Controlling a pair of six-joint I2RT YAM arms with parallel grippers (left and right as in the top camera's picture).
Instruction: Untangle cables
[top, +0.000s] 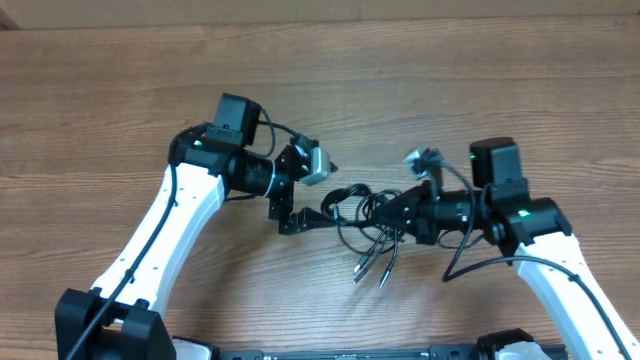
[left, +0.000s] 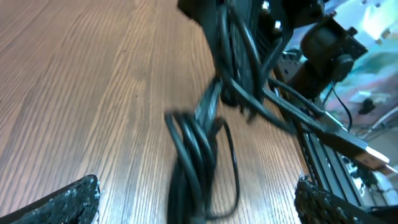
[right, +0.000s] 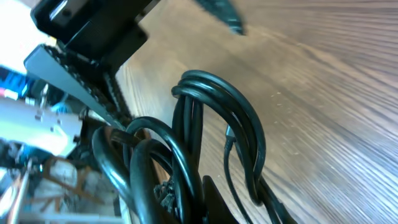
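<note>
The cables (top: 362, 212) are a tangled bundle of thin black cords mid-table, between my two grippers. Their plug ends (top: 372, 268) trail toward the front edge. My left gripper (top: 318, 200) stands wide open at the bundle's left end. In the left wrist view, the cables (left: 193, 165) run between the spread fingers (left: 69, 202) without touching them. My right gripper (top: 402, 213) is shut on the bundle's right side. In the right wrist view, looped cables (right: 214, 118) rise from the shut right gripper (right: 202, 199).
The wooden table (top: 120, 90) stretches bare to the back and left. The arms' own thicker black wires (top: 470, 255) loop beside the right wrist. A black rail (top: 350, 352) with the arm bases runs along the front edge.
</note>
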